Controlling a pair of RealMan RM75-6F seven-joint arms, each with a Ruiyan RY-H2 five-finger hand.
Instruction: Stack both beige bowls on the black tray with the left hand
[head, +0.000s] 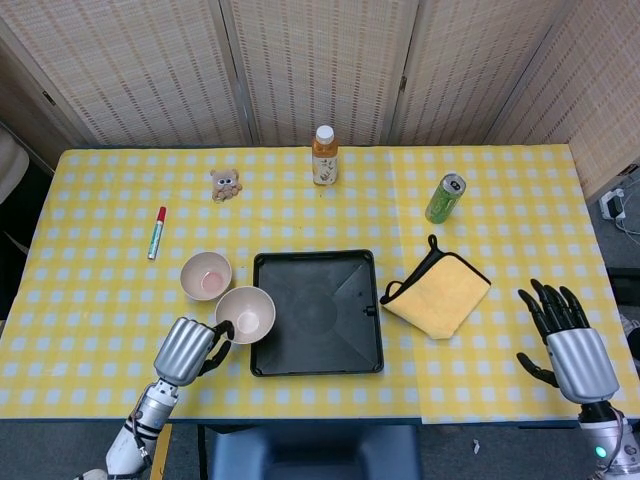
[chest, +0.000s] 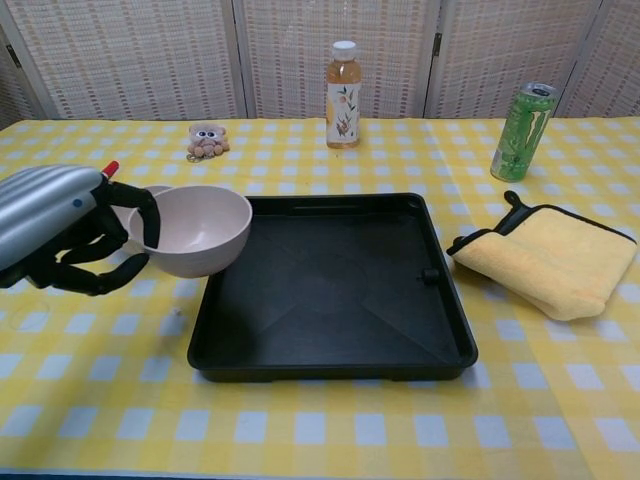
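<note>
Your left hand pinches the rim of 1 beige bowl, dark fingers hooked over its near-left edge, and holds it clear of the cloth. In the head view that lifted bowl overlaps the left rim of the black tray, partly above the tray's left side and tilted a little toward your hand. The second beige bowl sits upright on the table just left of the tray's far-left corner; in the chest view it is almost wholly hidden behind your hand and the lifted bowl. The tray has nothing resting on its floor.

Your right hand is at the table's near right corner, fingers spread and holding nothing, well apart from everything.

Further out: a yellow cloth just right of the tray, a green can behind it, a bottle at the far middle, a small plush toy, and a red-capped marker at the left.
</note>
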